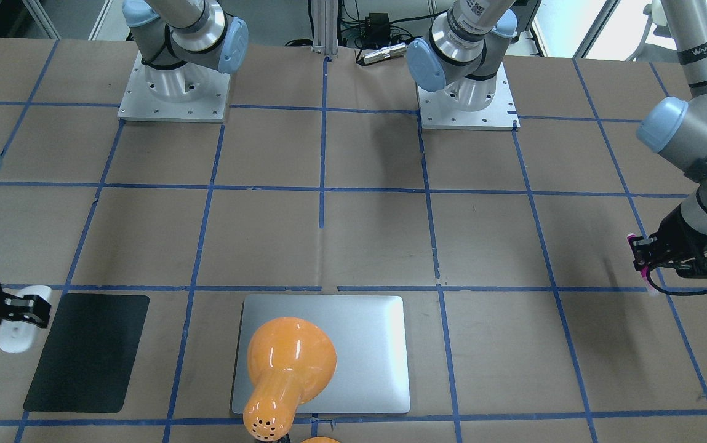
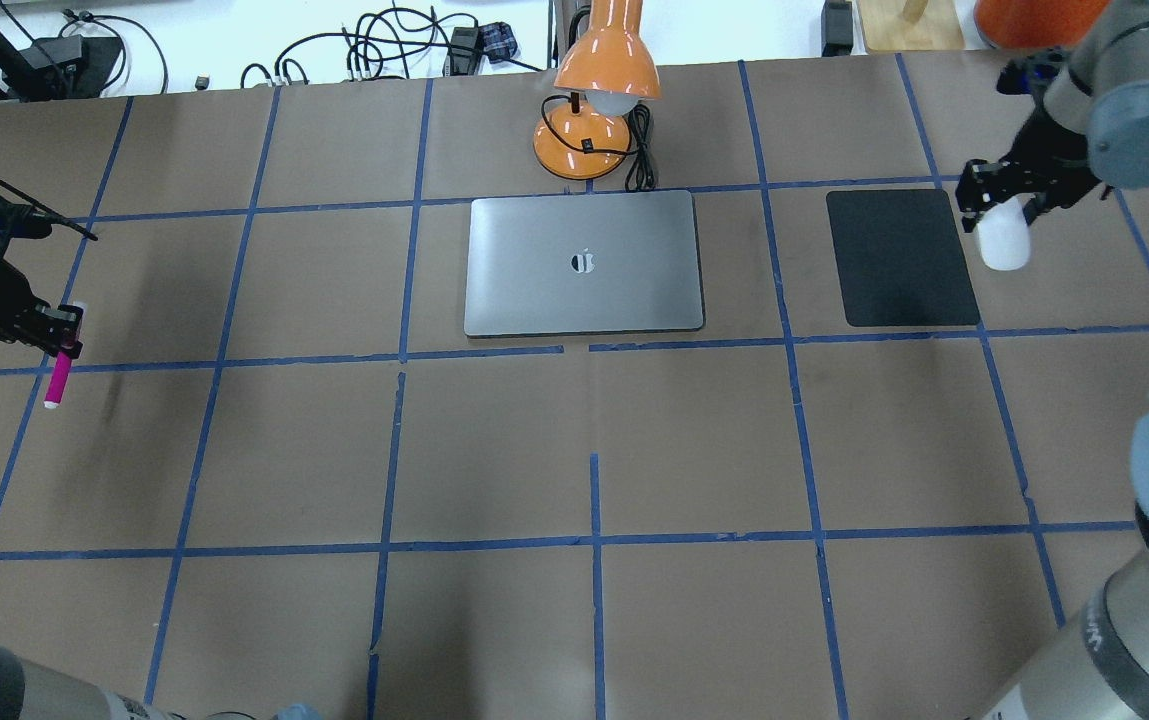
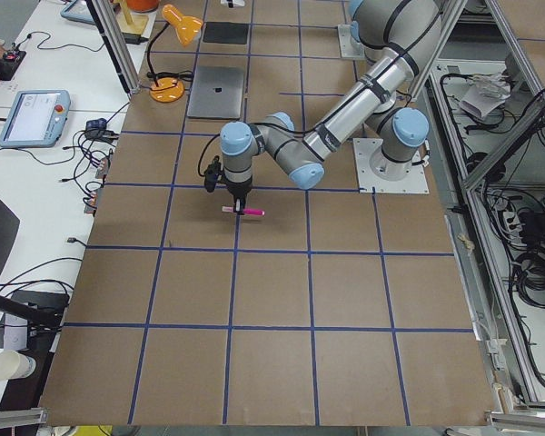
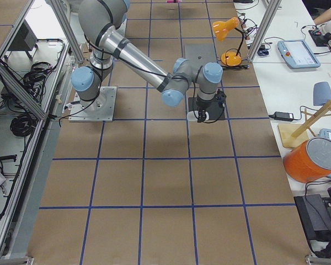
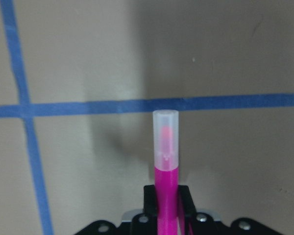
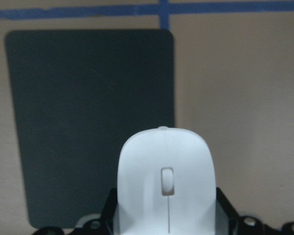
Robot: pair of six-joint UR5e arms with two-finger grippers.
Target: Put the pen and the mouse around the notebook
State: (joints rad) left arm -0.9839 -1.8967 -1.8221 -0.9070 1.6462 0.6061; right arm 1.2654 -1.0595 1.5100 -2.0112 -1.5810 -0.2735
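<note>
The silver-grey notebook lies flat at the table's far middle, also the notebook partly behind a lamp shade. My left gripper is shut on the magenta pen, held above the table far to the notebook's left; the pen points away with its pale cap forward, and shows again as the pen. My right gripper is shut on the white mouse, held in the air just right of the black mat; the mouse fills the wrist view, and the mouse shows at the edge.
A matte black mat lies right of the notebook. An orange desk lamp stands just behind the notebook with its cable beside it. Blue tape lines cross the brown table. Both arm bases sit at the robot's side.
</note>
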